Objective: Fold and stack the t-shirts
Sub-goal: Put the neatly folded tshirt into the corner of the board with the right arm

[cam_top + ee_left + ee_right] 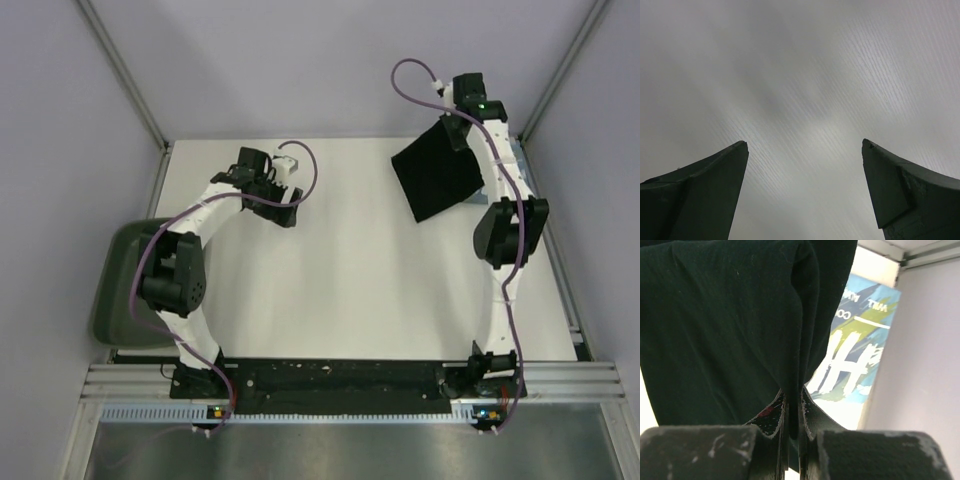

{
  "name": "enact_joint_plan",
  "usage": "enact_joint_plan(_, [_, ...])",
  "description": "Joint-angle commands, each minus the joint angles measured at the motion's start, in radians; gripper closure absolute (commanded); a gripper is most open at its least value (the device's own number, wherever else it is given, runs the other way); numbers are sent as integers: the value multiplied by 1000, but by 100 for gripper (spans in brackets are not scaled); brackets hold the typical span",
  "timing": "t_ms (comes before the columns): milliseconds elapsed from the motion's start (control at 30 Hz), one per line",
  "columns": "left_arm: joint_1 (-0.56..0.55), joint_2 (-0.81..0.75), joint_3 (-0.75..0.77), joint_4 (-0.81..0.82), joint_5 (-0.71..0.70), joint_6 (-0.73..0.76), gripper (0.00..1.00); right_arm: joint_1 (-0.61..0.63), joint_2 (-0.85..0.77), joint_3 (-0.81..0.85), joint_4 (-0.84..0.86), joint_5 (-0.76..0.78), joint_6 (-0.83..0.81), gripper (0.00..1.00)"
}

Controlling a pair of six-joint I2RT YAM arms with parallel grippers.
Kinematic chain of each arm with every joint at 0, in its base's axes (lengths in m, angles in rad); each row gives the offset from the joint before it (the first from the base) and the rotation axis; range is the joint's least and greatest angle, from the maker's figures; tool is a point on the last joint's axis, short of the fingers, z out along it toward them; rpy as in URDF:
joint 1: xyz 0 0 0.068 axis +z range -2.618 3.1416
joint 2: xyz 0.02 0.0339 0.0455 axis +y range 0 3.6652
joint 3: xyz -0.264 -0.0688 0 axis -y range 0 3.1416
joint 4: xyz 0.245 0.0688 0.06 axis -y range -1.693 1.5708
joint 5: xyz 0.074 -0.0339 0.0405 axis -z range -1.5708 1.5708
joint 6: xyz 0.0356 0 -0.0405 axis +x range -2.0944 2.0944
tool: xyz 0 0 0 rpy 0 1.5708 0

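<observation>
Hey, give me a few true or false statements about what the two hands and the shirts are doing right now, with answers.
1. The right hand is shut on the black t-shirt. True.
2. A light blue t-shirt with white lettering shows beyond the black one. True.
3. The left hand holds the light blue t-shirt. False: it is open and empty.
4. The black t-shirt lies folded on the light blue one. False: it hangs from the right hand.
</observation>
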Motion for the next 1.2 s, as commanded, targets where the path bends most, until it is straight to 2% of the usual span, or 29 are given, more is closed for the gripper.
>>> enact_joint_plan(0, [-3,-25,36,1,-3,21,1,-36,1,86,33,67,-33,100])
enact_joint_plan(1167, [-4,-31,31,-5,-21,42,1,-89,-101,157,116,92,-122,100])
